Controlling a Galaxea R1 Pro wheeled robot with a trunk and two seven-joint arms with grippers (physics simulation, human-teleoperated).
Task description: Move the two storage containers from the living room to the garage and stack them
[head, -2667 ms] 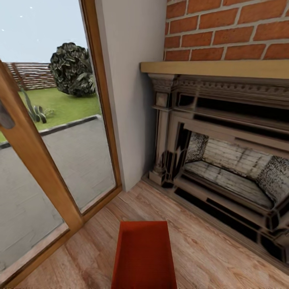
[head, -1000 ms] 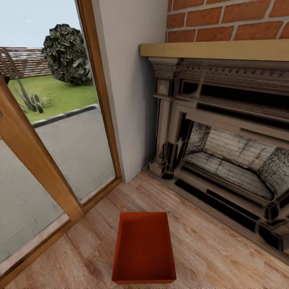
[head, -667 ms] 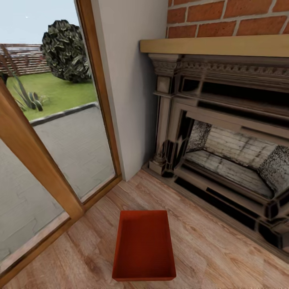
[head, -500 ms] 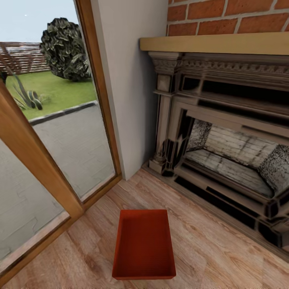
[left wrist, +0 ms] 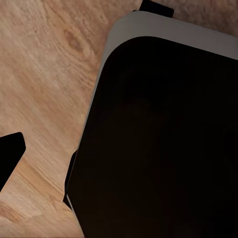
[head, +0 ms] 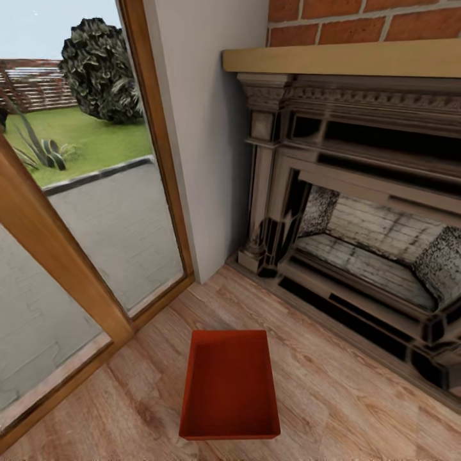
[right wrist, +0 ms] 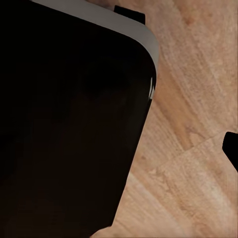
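While the head view looks down into a corner of the living room, one red-orange storage container (head: 230, 384) sits on the light wood-plank floor (head: 346, 397), open side up and with nothing inside it, its long walls running away from the robot. Open planks lie on all four sides of the bin, so it touches nothing but the floor. Off to its left, a thick wooden door frame (head: 57, 256) and glass panes (head: 121, 224) bound the room, with grey paving, grass and a dark bush beyond. Ahead, a pale wall section (head: 205, 128) meets the floor in the corner, and to the right of it stands the dark fireplace surround (head: 358, 192) under a tan mantel (head: 346, 57) and red brick (head: 358, 19); the hearth edge runs diagonally, well apart from the bin's right wall. Both wrist views show plank flooring beside a large dark rounded body with a pale rim (left wrist: 163, 139) (right wrist: 69, 124). Whether either claw is spread or closed cannot be told from these pictures.
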